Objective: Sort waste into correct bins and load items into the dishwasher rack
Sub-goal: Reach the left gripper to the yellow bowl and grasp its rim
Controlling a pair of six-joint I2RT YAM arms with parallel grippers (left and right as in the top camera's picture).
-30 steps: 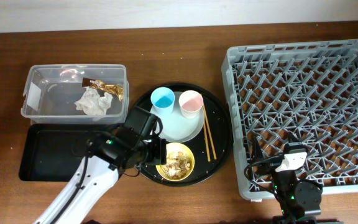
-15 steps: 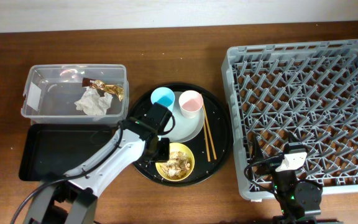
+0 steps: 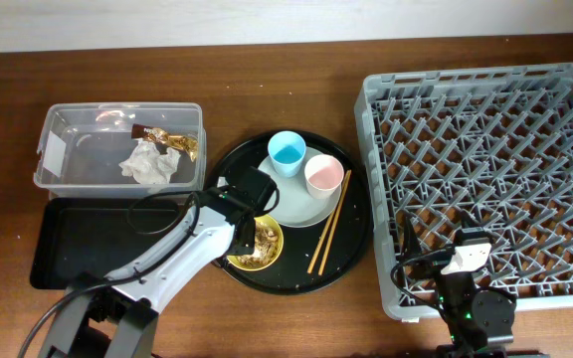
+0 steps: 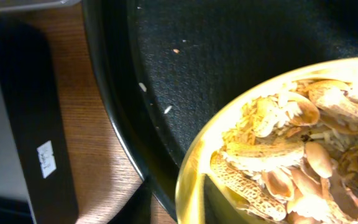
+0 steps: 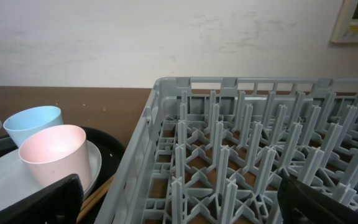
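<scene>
My left gripper [image 3: 242,237] [image 4: 179,205] is slightly open around the left rim of the small yellow bowl [image 3: 260,255] [image 4: 194,174]. One finger is inside the bowl and one outside. The bowl holds brown food scraps with rice [image 3: 264,237] [image 4: 291,155] over the round black tray's left side. The light-blue cup [image 3: 286,151] [image 5: 33,121], pink cup [image 3: 323,175] [image 5: 58,155], pale plate [image 3: 301,204] and chopsticks [image 3: 328,224] rest on that tray. The tissue [image 3: 147,161] and wrapper [image 3: 172,139] lie in the clear tub [image 3: 58,124]. My right gripper [image 3: 463,261] [image 5: 185,208] is open and empty over the grey rack's front-left corner [image 3: 485,149] [image 5: 260,143].
The shallow black tray [image 3: 78,244] [image 4: 48,143] lies in front of the tub, just left of the round black tray [image 3: 351,254] [image 4: 185,74]. A strip of bare wood separates them. The rack fills the right side of the table.
My left gripper narrowed around the bowl's rim and pulled it left. The round tray turned with it. The cups and plate shifted right and the chopsticks now lie slanted. The right arm stayed still.
</scene>
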